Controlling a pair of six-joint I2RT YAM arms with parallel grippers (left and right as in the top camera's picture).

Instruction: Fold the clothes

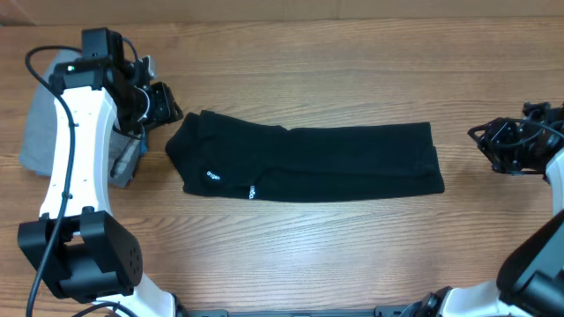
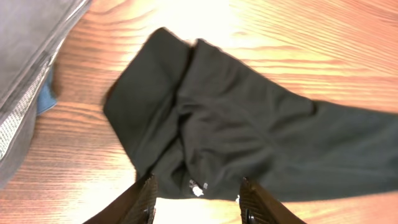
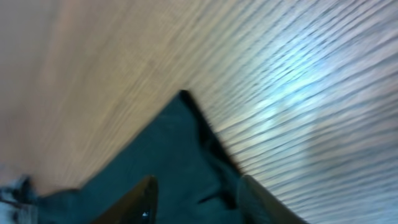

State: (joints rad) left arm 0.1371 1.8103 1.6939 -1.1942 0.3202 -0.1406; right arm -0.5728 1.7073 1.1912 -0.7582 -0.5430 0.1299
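The clothes are a black garment (image 1: pixel 308 161) folded into a long strip across the middle of the table, with small white prints near its left front edge. My left gripper (image 1: pixel 163 104) hovers open and empty just off the strip's left end; its wrist view shows the bunched left end (image 2: pixel 205 118) between the open fingers (image 2: pixel 198 202). My right gripper (image 1: pixel 493 141) is open and empty to the right of the strip's right end. The right wrist view is blurred and shows a dark corner of the garment (image 3: pixel 180 162) between its fingers (image 3: pixel 196 202).
A grey fabric bin stands at the far left edge under the left arm, also in the left wrist view (image 2: pixel 25 56). Bare wooden table (image 1: pixel 352 246) surrounds the garment.
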